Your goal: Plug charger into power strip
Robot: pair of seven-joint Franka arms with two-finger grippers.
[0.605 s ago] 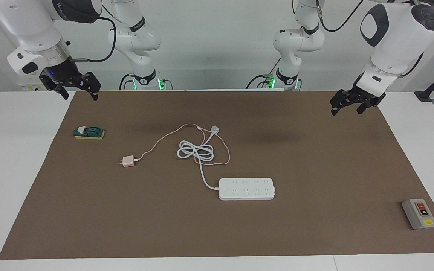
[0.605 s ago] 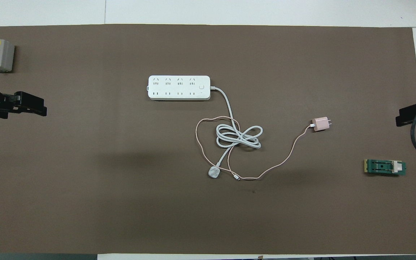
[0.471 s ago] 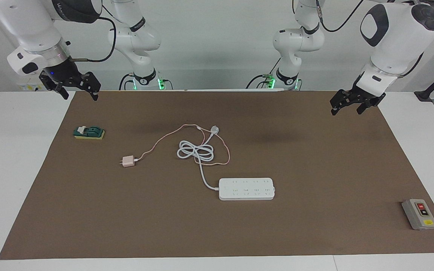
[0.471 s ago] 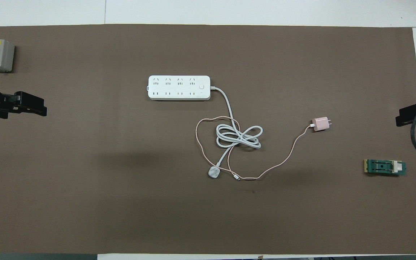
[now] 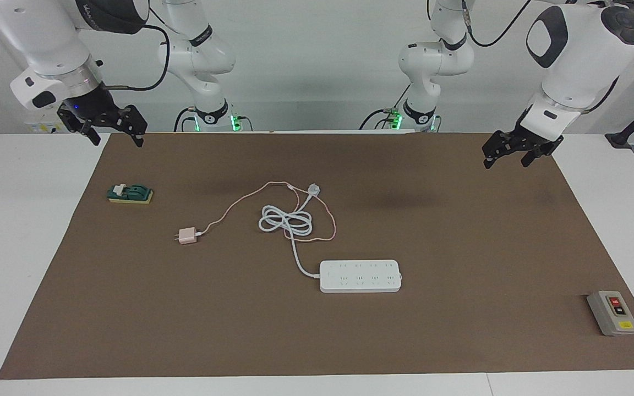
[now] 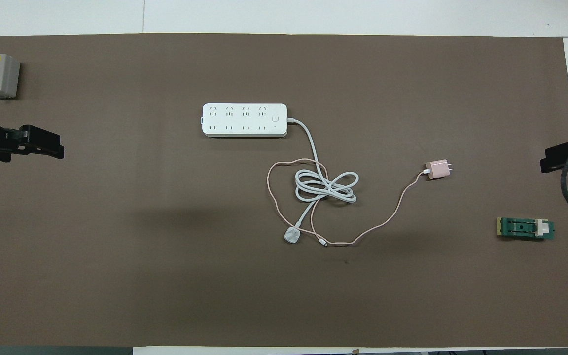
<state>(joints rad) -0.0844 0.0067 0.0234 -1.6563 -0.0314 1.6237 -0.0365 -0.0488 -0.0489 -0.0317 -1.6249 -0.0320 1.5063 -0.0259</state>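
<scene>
Charger (image 5: 187,236) lies unplugged on the table (image 5: 460,247), nearer the robots than the power strip (image 5: 360,276); left claw (image 5: 507,155) and right claw (image 5: 114,133) hang open, empty, above the table's ends.

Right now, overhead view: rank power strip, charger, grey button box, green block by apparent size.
1. power strip
2. green block and grey button box: look alike, unranked; an arm partly covers the box
3. charger

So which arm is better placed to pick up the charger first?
The right. The charger lies toward the right arm's end of the table, unplugged; the right gripper hangs open there. The left gripper, also open, is at the other end.
</scene>
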